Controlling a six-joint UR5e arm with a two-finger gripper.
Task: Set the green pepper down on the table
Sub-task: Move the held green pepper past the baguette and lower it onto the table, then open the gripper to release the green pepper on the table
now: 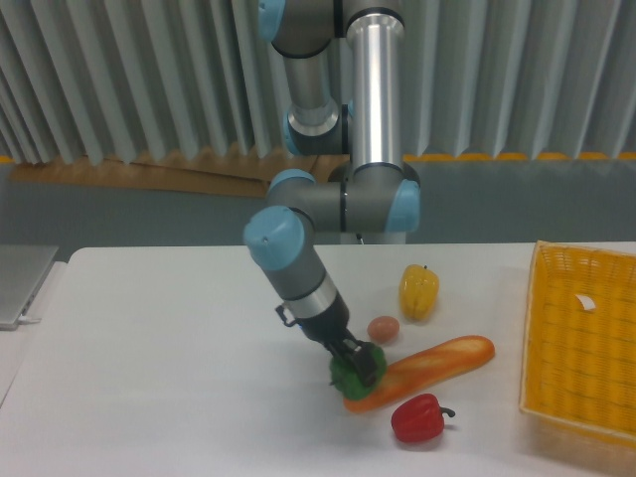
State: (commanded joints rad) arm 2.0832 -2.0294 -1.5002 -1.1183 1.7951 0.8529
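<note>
The table (149, 348) spread white under everything, and the wicker basket tray (581, 338) sat at its right edge, well apart from the work. The arm leaned down from behind, its gripper (358, 366) angled down toward the middle of the tabletop. The jaws were closed on the green pepper (350, 375), which was held well above the surface. That high hold fitted a carry, not yet close to release. The long baguette (427, 368) lay immediately to the right, its near end touching the pepper or only overlapping it in view, so the spot was crowded. The red pepper (417, 419) lay near in front, the yellow pepper (418, 291) behind, and the small egg (383, 329) just beside the wrist.
</note>
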